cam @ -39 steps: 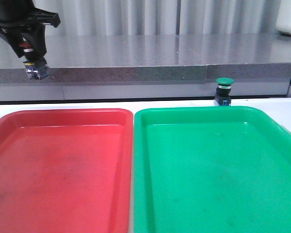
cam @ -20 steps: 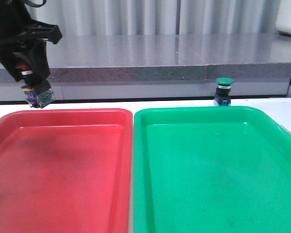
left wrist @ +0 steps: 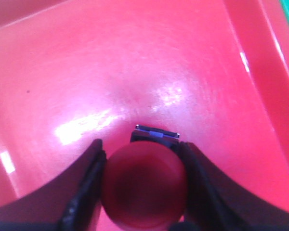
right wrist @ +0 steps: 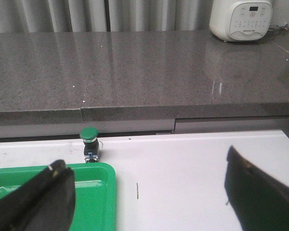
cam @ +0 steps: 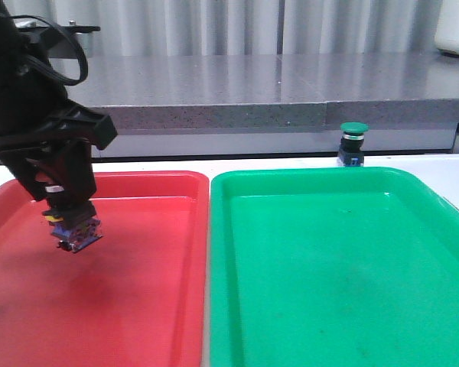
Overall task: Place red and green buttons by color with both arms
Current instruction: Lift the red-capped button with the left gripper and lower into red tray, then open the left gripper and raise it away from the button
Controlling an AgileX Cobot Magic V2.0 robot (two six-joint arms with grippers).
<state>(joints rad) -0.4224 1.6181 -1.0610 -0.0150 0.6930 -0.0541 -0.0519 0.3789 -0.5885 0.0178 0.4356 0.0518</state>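
Observation:
My left gripper point(cam: 70, 222) is shut on the red button point(left wrist: 145, 185), whose dark-red cap fills the gap between the fingers in the left wrist view. Its blue base point(cam: 75, 233) hangs a little above the floor of the red tray point(cam: 138, 290). The green button point(cam: 353, 144) stands upright on the white table just behind the green tray point(cam: 336, 260); it also shows in the right wrist view point(right wrist: 90, 143). My right gripper point(right wrist: 149, 192) is open and empty, well short of the green button, over the green tray's corner point(right wrist: 94, 192) and the white table.
A grey stone counter point(cam: 252, 88) runs behind the table, with a white appliance point(right wrist: 241, 19) on it at the right. The two trays lie side by side, almost touching.
My left arm has moved down and toward the camera with the red button, from above the counter edge to low over the red tray. The green button has not moved.

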